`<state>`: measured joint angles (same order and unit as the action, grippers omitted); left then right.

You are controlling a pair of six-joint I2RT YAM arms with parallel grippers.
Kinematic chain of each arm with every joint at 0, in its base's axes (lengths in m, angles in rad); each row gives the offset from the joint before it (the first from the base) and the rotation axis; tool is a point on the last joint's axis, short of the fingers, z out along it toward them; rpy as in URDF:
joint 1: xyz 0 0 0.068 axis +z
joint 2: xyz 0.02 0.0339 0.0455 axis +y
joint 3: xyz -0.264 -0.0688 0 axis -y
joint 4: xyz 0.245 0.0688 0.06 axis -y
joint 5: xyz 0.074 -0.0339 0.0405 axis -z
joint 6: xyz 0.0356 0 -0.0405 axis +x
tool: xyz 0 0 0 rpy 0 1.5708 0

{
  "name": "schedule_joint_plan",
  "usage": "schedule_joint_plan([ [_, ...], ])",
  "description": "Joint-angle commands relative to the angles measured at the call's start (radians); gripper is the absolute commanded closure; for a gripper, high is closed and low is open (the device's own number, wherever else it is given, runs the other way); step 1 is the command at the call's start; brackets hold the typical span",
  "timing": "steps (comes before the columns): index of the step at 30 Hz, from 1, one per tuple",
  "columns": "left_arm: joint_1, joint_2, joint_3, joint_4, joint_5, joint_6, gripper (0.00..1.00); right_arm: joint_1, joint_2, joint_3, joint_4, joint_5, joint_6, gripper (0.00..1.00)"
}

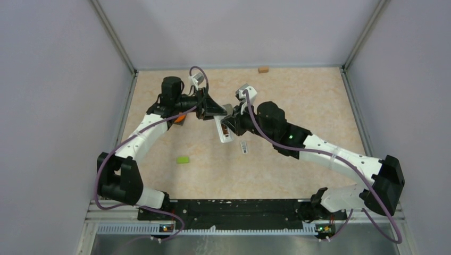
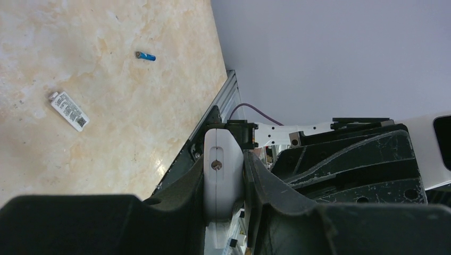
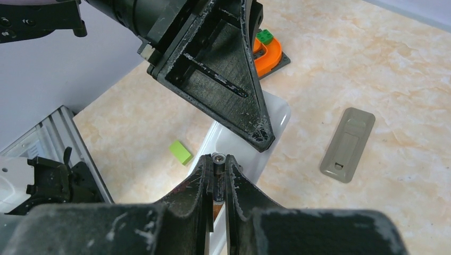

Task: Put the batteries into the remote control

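The white remote control is held off the table between both arms. My left gripper is shut on its end, which shows edge-on between the fingers in the left wrist view. My right gripper is shut on a dark battery, held end-up directly over the remote's white body. The right gripper sits beside the remote in the top view. A blue battery lies on the table. The grey battery cover lies flat on the table beside the remote.
A small white labelled piece lies near the remote and also shows in the left wrist view. A green block lies nearer the front. An orange and green part sits behind the left gripper. A brown block is at the back wall.
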<state>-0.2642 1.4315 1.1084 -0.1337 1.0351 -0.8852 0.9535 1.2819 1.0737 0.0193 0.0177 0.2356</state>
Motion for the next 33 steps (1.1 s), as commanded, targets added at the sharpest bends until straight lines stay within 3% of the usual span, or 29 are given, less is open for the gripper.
schedule_joint_plan([
  [1, -0.001, -0.005, 0.041, 0.056, 0.016, -0.016, 1.00, 0.014, 0.002, -0.008, 0.053, 0.006, -0.006, 1.00],
  [17, 0.002, -0.013, 0.055, 0.109, -0.024, -0.022, 1.00, 0.014, -0.008, -0.008, -0.049, 0.000, -0.008, 0.99],
  [29, 0.002, -0.014, 0.042, 0.102, -0.029, -0.019, 1.00, 0.013, -0.015, 0.023, -0.058, 0.049, 0.025, 0.84],
  [33, 0.002, -0.019, 0.043, 0.099, -0.047, -0.017, 1.00, 0.013, -0.029, 0.049, -0.070, 0.055, 0.024, 0.74],
])
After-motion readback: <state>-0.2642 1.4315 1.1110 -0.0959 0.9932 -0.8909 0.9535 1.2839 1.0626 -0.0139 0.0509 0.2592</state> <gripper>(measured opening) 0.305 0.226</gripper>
